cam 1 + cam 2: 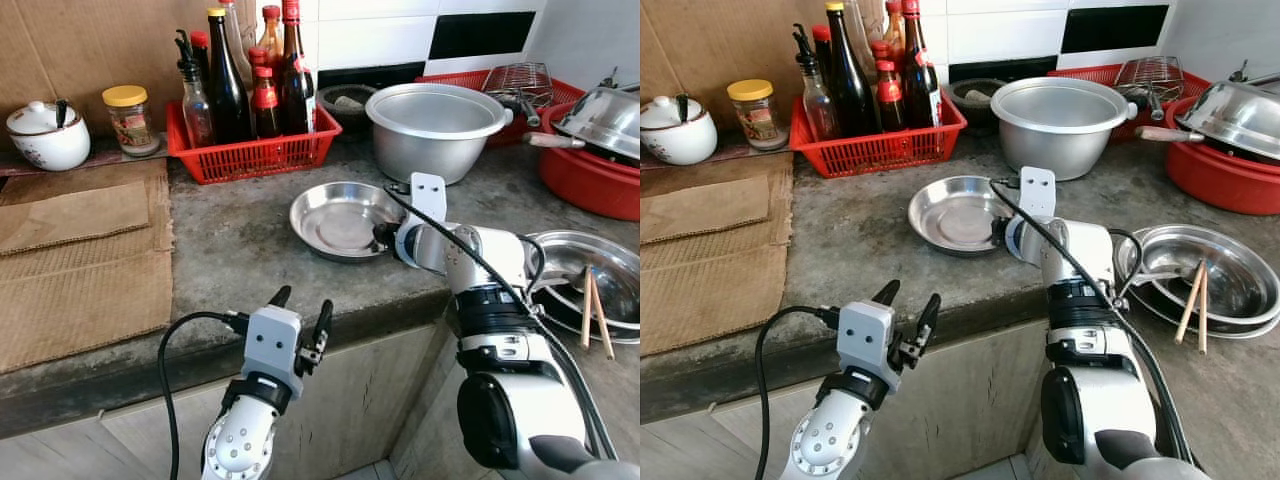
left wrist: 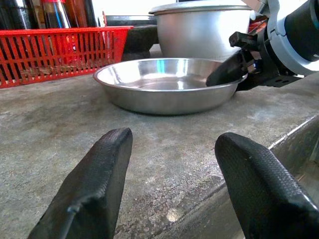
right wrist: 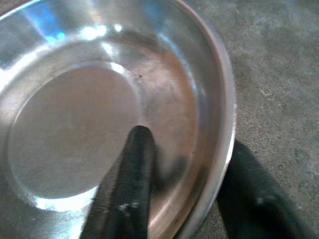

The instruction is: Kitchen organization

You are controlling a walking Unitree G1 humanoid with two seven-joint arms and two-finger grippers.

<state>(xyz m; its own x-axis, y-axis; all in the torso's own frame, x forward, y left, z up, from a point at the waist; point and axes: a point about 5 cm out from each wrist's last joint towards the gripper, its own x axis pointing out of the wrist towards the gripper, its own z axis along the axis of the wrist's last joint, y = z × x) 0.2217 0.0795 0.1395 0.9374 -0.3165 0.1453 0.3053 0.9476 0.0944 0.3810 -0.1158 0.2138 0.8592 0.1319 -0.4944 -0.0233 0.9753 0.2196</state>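
A shallow steel dish (image 1: 335, 220) sits on the grey stone counter (image 1: 230, 250), in front of a large aluminium pot (image 1: 435, 125). My right gripper (image 1: 385, 235) is at the dish's right rim, open. In the right wrist view one finger (image 3: 127, 184) lies inside the dish (image 3: 75, 124) and the other finger (image 3: 254, 199) is outside the rim. My left gripper (image 1: 303, 300) hovers open and holds nothing at the counter's front edge, pointing towards the dish (image 2: 164, 87).
At the back stand a red basket of sauce bottles (image 1: 250, 155), a yellow-lidded jar (image 1: 130, 118) and a white ceramic pot (image 1: 47, 135). Cardboard (image 1: 80, 260) covers the counter's left. To the right are a steel bowl (image 1: 590, 265) with chopsticks (image 1: 593, 310) and a red basin (image 1: 600, 185).
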